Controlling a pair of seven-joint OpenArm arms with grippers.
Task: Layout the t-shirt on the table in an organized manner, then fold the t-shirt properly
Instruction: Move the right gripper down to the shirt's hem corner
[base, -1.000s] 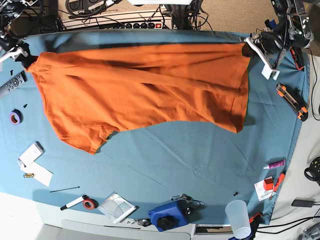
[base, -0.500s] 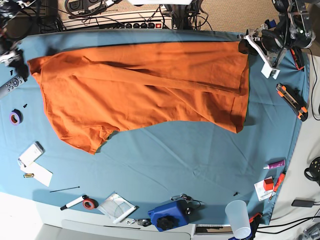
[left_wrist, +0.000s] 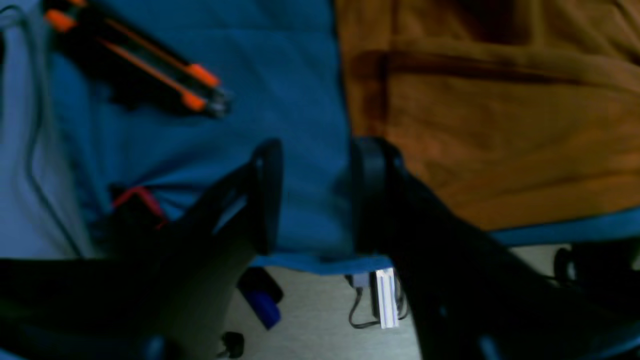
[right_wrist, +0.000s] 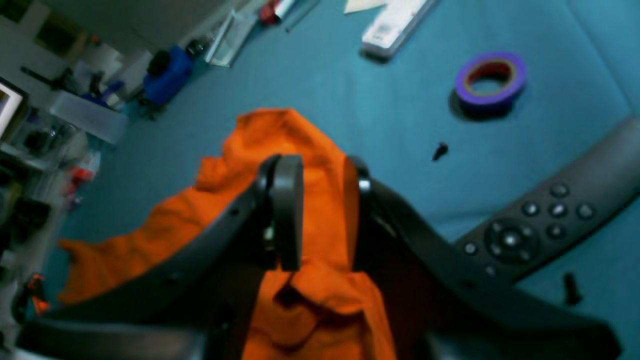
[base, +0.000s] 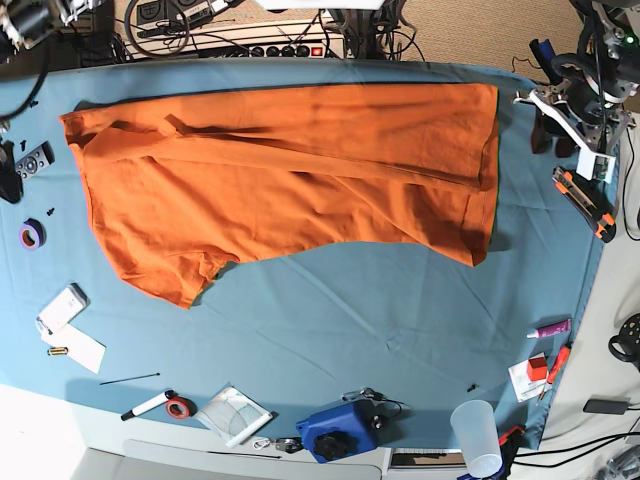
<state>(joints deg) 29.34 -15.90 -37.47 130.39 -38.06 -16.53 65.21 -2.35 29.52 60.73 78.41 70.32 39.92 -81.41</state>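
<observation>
Orange cloth of the t-shirt (base: 290, 175) is spread along the far side of the table (base: 400, 320), one long crease showing. The left gripper (left_wrist: 312, 195) and right gripper (right_wrist: 320, 212) are parted and empty – the crease should be smoothed flat before any fold is made

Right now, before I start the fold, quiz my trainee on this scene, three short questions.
1. True or false: the left gripper is clamped on the t-shirt.
2. Which lies nearest the purple tape roll? A: the remote control. B: a cup. C: a pair of scissors.
3. Short answer: what colours is the utility knife near the left gripper?
Key: 1 false, its jaws stand apart over the blue cloth of the table; 2 A; 3 orange and black.
</observation>
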